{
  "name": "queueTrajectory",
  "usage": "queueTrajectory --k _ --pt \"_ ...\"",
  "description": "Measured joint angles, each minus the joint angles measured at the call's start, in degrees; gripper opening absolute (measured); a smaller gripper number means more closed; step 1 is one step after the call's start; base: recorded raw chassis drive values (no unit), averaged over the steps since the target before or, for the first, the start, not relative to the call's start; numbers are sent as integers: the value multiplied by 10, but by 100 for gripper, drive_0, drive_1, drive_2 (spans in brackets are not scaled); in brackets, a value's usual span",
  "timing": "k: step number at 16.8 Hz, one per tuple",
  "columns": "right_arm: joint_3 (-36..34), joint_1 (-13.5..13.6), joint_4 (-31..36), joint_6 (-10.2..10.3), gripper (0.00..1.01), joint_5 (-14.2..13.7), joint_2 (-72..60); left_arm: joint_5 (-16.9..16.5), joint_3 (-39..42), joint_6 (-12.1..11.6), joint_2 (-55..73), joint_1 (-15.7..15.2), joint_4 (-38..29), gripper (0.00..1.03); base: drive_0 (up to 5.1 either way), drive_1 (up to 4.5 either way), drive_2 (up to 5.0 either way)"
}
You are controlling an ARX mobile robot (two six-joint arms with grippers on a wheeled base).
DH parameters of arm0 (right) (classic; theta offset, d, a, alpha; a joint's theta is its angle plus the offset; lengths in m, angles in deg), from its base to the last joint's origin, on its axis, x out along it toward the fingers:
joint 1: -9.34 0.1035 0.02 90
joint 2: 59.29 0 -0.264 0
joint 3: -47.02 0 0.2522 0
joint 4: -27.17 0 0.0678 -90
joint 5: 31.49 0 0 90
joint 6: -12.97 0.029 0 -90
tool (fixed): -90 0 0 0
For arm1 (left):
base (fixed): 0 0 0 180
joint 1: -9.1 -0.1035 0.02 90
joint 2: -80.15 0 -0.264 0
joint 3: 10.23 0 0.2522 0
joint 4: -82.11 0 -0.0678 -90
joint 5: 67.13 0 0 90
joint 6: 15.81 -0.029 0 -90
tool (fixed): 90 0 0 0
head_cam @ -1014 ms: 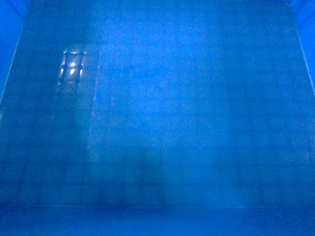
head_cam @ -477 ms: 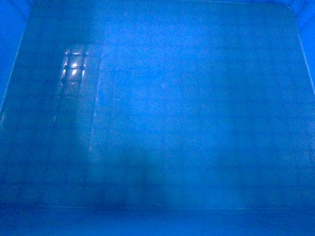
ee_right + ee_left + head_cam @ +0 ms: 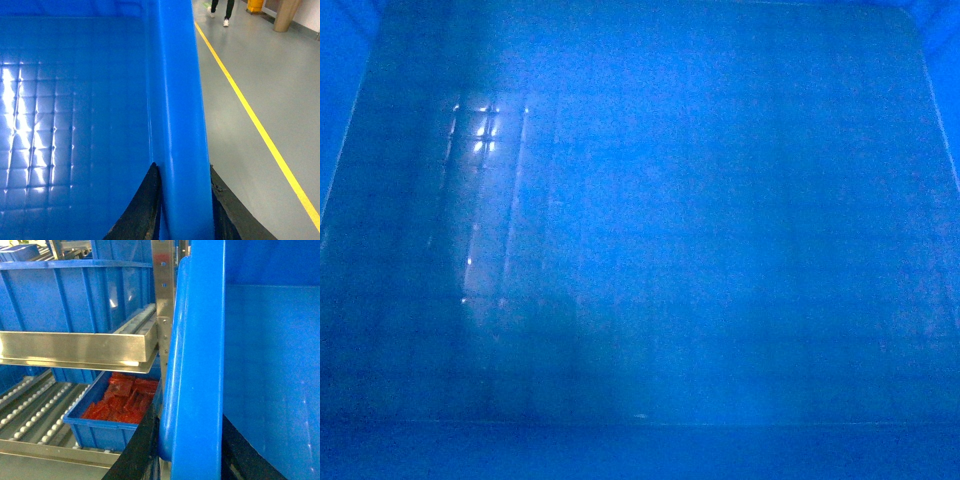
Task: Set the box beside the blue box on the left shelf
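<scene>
Black fingers (image 3: 142, 450) of my left gripper (image 3: 190, 452) are clamped over the left rim wall of the box (image 3: 270, 380), one finger outside and one inside, and my right gripper (image 3: 182, 210) pinches the opposite rim the same way, dark pads either side of the thick blue lip. So the box hangs between both arms, tipped so its grid-patterned floor (image 3: 700, 260) fills my head camera entirely and hides the shelf from that view. Over the last second the bright reflection on the floor has slid a little to the right and stretched into a longer streak, which I read as the box still travelling or turning slightly, not set down. Out past the left rim I see the shelf's steel rail (image 3: 75, 347), roller tracks (image 3: 35, 412) below it, a large blue crate (image 3: 75, 290) on the upper level, and a lower blue bin of red packets (image 3: 120, 400) just beside my box. On the right there is grey floor with a yellow line (image 3: 250, 105). I judge the carry nearly at the rack, placement not yet done.
</scene>
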Motion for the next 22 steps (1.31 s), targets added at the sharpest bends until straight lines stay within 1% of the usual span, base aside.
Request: queueTrajectory --k 22 --pt "0 0 -2 0 17 0 1 0 0 0 0 0 2 20 -502 240 240"
